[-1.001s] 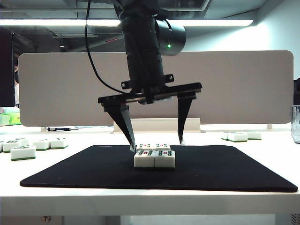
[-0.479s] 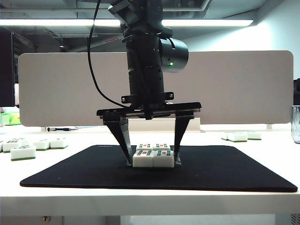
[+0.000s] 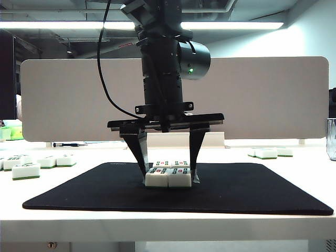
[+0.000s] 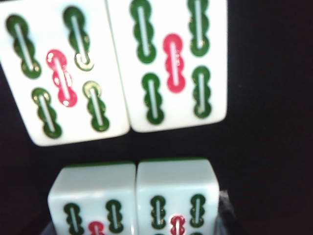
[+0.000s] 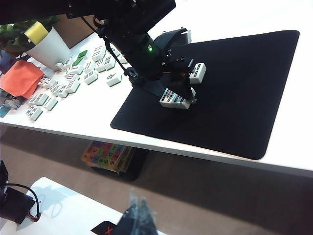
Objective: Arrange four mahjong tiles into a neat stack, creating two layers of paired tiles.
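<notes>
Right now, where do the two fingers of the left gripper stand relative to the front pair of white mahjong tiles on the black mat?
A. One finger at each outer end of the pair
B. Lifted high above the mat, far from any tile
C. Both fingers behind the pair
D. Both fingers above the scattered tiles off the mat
A: in the exterior view the left gripper reaches down to the black mat, with one finger at each outer end of the front pair of white mahjong tiles.

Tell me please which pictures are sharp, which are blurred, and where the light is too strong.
Exterior view: sharp; ceiling light strip glares, and the left gripper at the front pair of mahjong tiles is a dark silhouette. Left wrist view: soft, the near tiles most blurred. Right wrist view: clear; the right gripper is blurred.
</notes>
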